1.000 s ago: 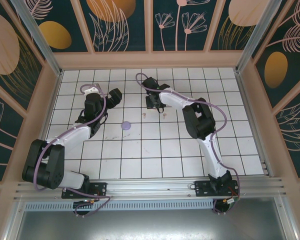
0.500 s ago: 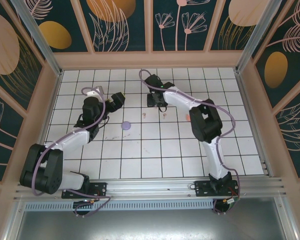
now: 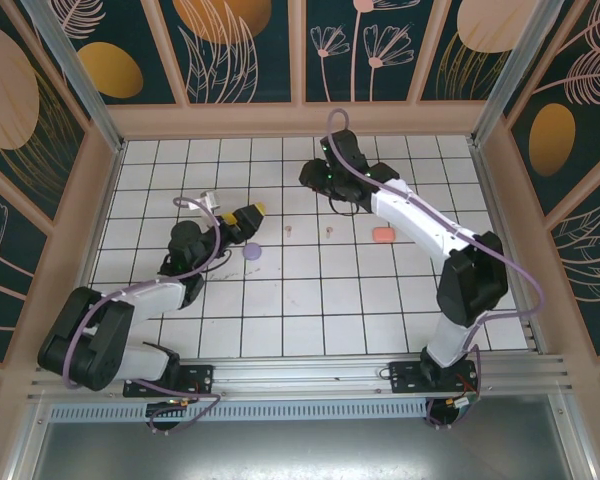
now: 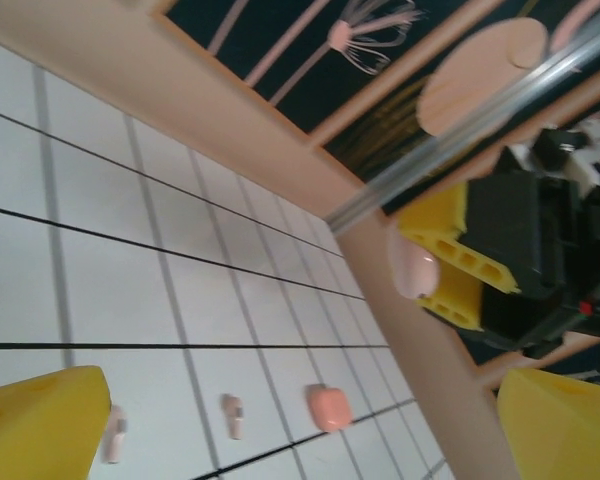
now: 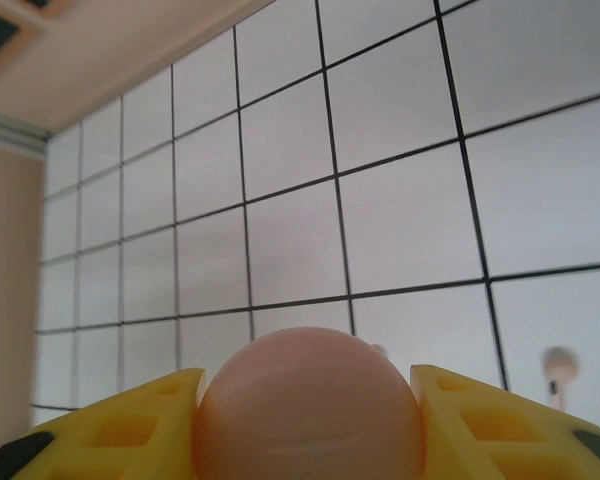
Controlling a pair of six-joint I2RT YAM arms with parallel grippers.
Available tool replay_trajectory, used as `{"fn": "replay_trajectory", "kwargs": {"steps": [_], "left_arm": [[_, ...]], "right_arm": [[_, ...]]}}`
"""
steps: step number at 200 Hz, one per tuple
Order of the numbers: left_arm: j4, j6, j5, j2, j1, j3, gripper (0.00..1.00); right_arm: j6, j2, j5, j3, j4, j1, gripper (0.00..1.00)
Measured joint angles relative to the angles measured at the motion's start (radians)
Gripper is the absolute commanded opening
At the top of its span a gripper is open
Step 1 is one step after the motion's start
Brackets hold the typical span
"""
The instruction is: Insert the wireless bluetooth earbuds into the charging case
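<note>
Right gripper pinched pale pink case
Left gripper stood spread wide, empty, above the white tiles

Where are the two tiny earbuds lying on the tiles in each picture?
Top external: the earbuds lie side by side mid-table, between the lilac case and the coral case.
Left wrist: along the bottom edge, left of the coral case.
Right wrist: one blurry bud at lower right.
Shared landmark: the pink case, mid-right in left wrist, bottom middle in right wrist; the coral case ties top to left wrist.
</note>
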State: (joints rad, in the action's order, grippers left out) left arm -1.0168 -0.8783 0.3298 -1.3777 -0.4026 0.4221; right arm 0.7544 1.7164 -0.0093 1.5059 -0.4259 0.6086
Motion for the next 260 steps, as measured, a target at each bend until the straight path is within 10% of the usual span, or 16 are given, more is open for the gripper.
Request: {"fn": "replay_trajectory", "kwargs": {"steps": [99,142,260], "left_arm": [[-0.411,-0.071,-0.027,-0.273,-0.146,0.035,0.89],[-0.458,-0.076,-0.020,-0.331,-0.165,0.093,0.67],[-0.486,-0.078,-0.012,-0.417,-0.183,0.173,0.65]], "right_arm": [[0.458,-0.142,-0.006,-0.196,0.117,0.082,0.30],[0.513,-0.143,0.011,-0.196,0.127,0.110,0.30],[0.529,-0.143,0.027,-0.187,0.132,0.135,0.29]]}}
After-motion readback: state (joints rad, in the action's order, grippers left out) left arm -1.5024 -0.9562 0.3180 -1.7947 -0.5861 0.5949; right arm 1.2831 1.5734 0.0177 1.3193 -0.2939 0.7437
